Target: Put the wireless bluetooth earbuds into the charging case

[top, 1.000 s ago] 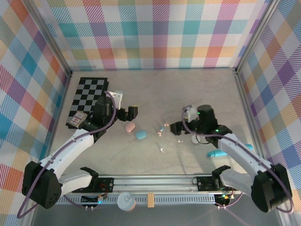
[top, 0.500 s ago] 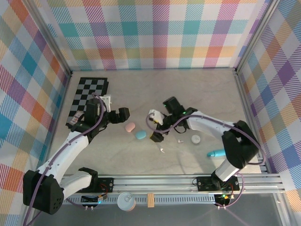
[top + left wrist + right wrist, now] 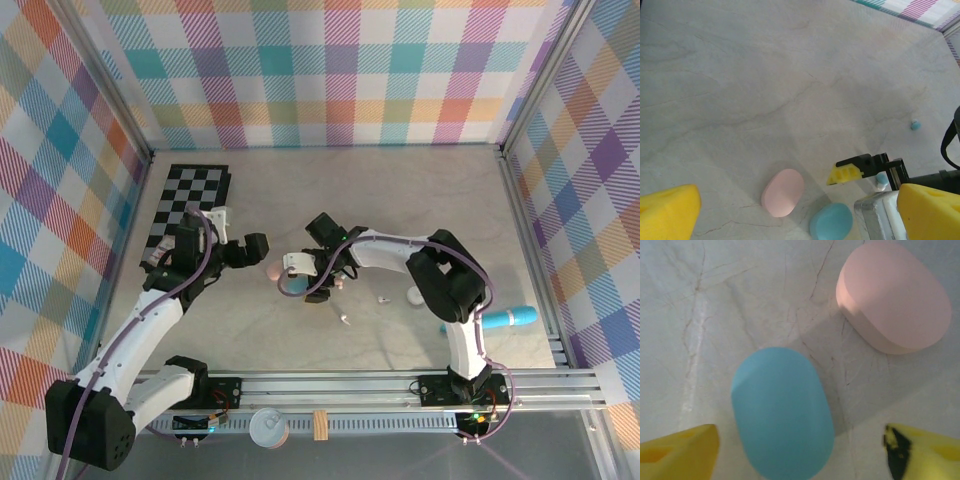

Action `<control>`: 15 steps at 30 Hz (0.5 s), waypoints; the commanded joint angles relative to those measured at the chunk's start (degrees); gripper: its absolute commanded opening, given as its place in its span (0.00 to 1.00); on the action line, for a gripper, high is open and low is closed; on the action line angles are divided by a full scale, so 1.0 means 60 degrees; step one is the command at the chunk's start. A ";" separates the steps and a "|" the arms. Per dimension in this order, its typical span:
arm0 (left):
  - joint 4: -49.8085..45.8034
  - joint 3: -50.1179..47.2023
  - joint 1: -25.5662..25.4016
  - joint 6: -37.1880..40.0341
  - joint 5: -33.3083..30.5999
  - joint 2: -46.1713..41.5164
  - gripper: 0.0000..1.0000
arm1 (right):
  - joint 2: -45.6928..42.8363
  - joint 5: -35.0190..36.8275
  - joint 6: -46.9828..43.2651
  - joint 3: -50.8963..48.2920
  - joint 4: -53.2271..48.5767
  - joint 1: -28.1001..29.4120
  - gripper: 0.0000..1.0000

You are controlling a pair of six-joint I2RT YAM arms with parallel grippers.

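logging nearest the bases one white earbud [image 3: 345, 319], lying loose on the table [image 3: 420, 200] at 5 o'clock of the blue case [image 3: 782, 412]. noting a long turquoise tube [image 3: 510, 318] far out at 3 o'clock by the right wall, not a task piece.

finding next the right gripper [image 3: 800, 449] hanging over the blue case, pads [image 3: 677, 447] spread wide on either side and touching nothing. noting a second white earbud [image 3: 382, 298] at 3 o'clock of that case, and a white case [image 3: 415, 296] just beyond it on the same line. seeing from the left wrist a light blue earbud [image 3: 881, 178] lying just beside the right gripper's finger, and another light blue bud [image 3: 915, 124] further off at 1 o'clock.

recording the pink case [image 3: 895, 295] near the blue one, apart from it, at 10 o'clock in the top view. placing the left gripper [image 3: 799, 212] at 10 o'clock again, fingers spread and holding nothing, with the checkerboard mat [image 3: 190, 205] beyond it.

contents: blue and pink lids lying shut, insides hidden; white case too small to tell; every bud seen lying outside on the table.

step, as judged: lining up to take hold of the blue case. next calling for lowering squarely, closing on its sides, then getting the lid open before carrying any bud over.
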 commanded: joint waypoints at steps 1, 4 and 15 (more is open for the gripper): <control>-0.0317 -0.0134 0.0115 0.0127 -0.0043 -0.0177 1.00 | 0.0189 -0.0097 -0.0563 0.0350 -0.0358 0.0072 0.75; -0.0260 -0.0120 0.0121 0.0137 -0.0025 -0.0117 1.00 | 0.0284 -0.0112 -0.0662 0.0421 -0.0473 0.0086 0.68; -0.0298 -0.0115 0.0121 0.0179 0.0034 -0.0093 1.00 | 0.0216 -0.0214 -0.0478 0.0335 -0.0558 0.0097 0.45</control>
